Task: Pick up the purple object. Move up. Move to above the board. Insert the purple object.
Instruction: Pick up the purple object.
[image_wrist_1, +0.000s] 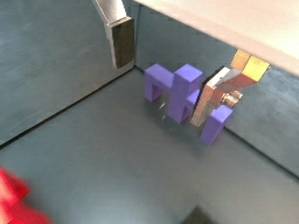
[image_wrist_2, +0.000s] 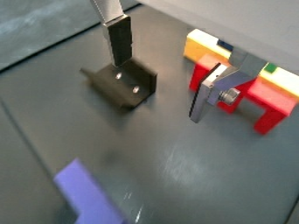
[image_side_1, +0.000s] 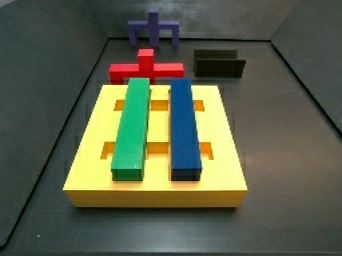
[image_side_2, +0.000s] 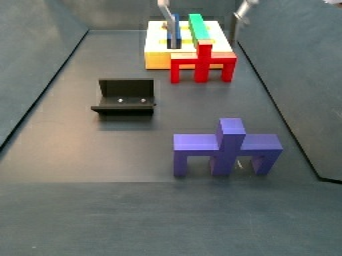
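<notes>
1. On the dark floor, in a side view, the fixture (image_side_2: 124, 97) sits left of centre, well apart from everything else.
2. Centre-right in that view – the purple object (image_side_2: 227, 149) stands upright on its three legs, post up, alone on the floor. It is well apart from the board and nothing touches it.
3. At the far end, the board (image_side_2: 158, 58) lies flat, with the green bar (image_side_2: 201, 27) and blue bar on top. The red cross-shaped block (image_side_2: 202, 62) stands just in front of it.
4. In a side view from the opposite end, the order front to back is board (image_side_1: 94, 140), with the blue bar (image_side_1: 185, 125) just right of the green bar, then the red block, then the purple object at the back wall; the fixture is off to the right.
5. The gripper (image_wrist_1: 176, 63) hangs high up, well away from the purple object (image_wrist_1: 177, 91) – fingers (image_wrist_1: 121, 42) spread wide, nothing between them but air. No contact that I can see.
6. In both wrist views the silver plates are clear of every piece.
</notes>
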